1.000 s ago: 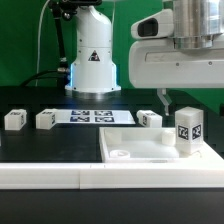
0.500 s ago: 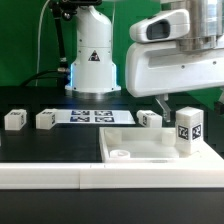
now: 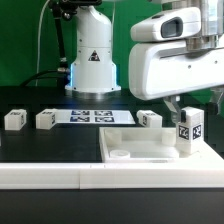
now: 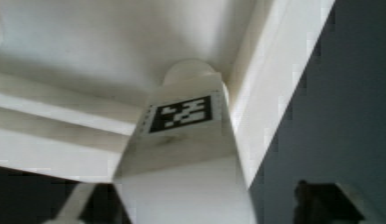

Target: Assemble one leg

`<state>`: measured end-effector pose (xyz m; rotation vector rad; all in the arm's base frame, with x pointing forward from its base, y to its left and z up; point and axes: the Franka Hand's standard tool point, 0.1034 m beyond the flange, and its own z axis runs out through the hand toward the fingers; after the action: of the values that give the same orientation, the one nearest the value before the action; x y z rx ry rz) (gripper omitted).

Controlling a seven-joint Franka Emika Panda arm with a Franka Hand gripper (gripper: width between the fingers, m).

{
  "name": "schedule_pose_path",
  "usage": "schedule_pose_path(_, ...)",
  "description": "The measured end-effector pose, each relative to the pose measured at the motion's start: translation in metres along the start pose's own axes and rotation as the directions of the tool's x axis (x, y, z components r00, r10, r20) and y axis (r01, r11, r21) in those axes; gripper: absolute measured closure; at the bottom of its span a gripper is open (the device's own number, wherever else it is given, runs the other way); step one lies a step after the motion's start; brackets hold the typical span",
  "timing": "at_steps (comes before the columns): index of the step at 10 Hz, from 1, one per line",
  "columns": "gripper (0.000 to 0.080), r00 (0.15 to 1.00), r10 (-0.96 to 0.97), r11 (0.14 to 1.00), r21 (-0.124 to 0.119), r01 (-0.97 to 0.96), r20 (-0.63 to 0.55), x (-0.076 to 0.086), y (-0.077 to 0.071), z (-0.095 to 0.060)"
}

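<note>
Exterior view: the leg [image 3: 188,130] stands upright on the white square tabletop [image 3: 140,165], by that tabletop's near corner at the exterior view's right; the gripper [image 3: 190,114] hangs over its top, fingers spread, holding nothing; best to centre the post, then close on its flat faces.
Wrist view: the leg [image 4: 181,165] rises from the tabletop [image 4: 101,70] between the fingers; what looks like one dark fingertip [image 4: 323,197] stands apart from it.

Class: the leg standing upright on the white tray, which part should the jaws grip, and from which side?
Take the leg by its upper half, from straight above: it stands upright, base on the tray, leaving flat opposite sides free up top.
</note>
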<state>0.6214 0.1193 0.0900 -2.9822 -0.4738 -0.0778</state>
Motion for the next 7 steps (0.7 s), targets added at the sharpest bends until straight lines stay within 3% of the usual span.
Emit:
schedule_pose_path(1, 0.0513, 1.0, 0.0, 1.0, 0.0, 0.0, 0.0, 0.0001, 0.0003, -0.0001)
schedule_pose_path(5, 0.0511, 1.0, 0.024, 1.0, 0.0, -0.024, -0.001, 0.0, 0.0008, -0.0001)
schedule_pose_path(7, 0.0511, 0.97, 0.242, 0.97, 0.019, -0.242, 0.003, -0.0014, 0.0034, 0.0)
